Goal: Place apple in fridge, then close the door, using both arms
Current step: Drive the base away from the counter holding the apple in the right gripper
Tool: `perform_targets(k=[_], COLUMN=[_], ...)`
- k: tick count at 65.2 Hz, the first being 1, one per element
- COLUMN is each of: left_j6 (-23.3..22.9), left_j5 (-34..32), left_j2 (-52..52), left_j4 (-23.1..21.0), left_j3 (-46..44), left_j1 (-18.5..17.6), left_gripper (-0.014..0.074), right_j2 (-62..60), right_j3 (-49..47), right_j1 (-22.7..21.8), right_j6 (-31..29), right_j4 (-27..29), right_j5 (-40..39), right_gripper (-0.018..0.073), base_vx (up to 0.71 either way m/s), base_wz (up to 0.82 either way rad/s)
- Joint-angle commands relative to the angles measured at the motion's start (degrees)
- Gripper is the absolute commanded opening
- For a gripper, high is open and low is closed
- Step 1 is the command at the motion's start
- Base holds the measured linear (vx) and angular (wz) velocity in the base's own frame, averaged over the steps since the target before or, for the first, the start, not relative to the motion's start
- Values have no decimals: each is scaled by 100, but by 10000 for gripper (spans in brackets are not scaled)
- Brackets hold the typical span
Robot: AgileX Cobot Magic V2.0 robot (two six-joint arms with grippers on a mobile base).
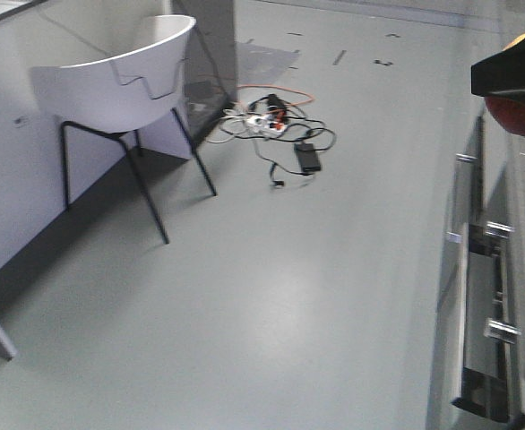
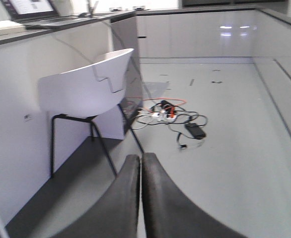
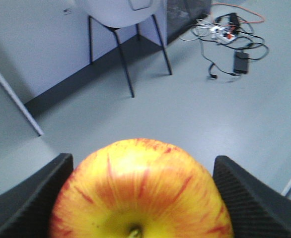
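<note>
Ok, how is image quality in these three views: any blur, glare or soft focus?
Exterior front view: slightly soft overall, with a pale sheen on the floor. Left wrist view: soft throughout, the shut left tool blurred. Right wrist view: the apple fairly sharp, the chair and cables behind it softer.
</note>
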Motion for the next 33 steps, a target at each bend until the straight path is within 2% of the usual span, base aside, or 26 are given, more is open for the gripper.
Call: perform_targets(k=[1,33], left_j6=[-36,-36], left_j5=[-409,-409], left_j2=[-94,-94], left_j4=[-6,-6], left_j3=[88,88], left_j1=[4,4], left_gripper=[-8,-8], right_j2=[-117,-117], right_j3=[-168,-168], right_j1=[-24,-24], right_j6=[-37,-37], right_j4=[156,156], right_j5=[-382,-382], right_gripper=[179,179], base_vx=[-1,-1], base_wz=[48,36])
